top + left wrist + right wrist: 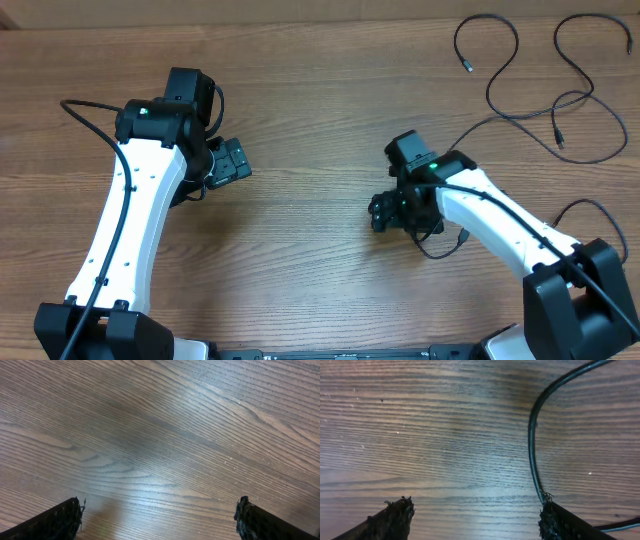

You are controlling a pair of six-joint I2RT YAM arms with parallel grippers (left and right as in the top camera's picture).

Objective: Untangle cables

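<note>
Several thin black cables lie spread out at the table's far right. One cable (489, 45) forms a loop ending in a small plug (467, 66). A second cable (590, 92) winds beside it. A third cable (478, 127) runs down under my right arm, and in the right wrist view this cable (532, 435) curves down to touch the tip of the right-hand finger (560, 520). My right gripper (381, 213) (475, 510) is open, with only bare wood between its jaws. My left gripper (234, 161) (159, 512) is wide open over bare wood, far from the cables.
The wooden table (300, 260) fills every view. A thin black loop (440, 250) shows just below my right wrist, and another curve of cord (590, 205) lies near the right arm's base. Each arm's own thicker cable runs along it.
</note>
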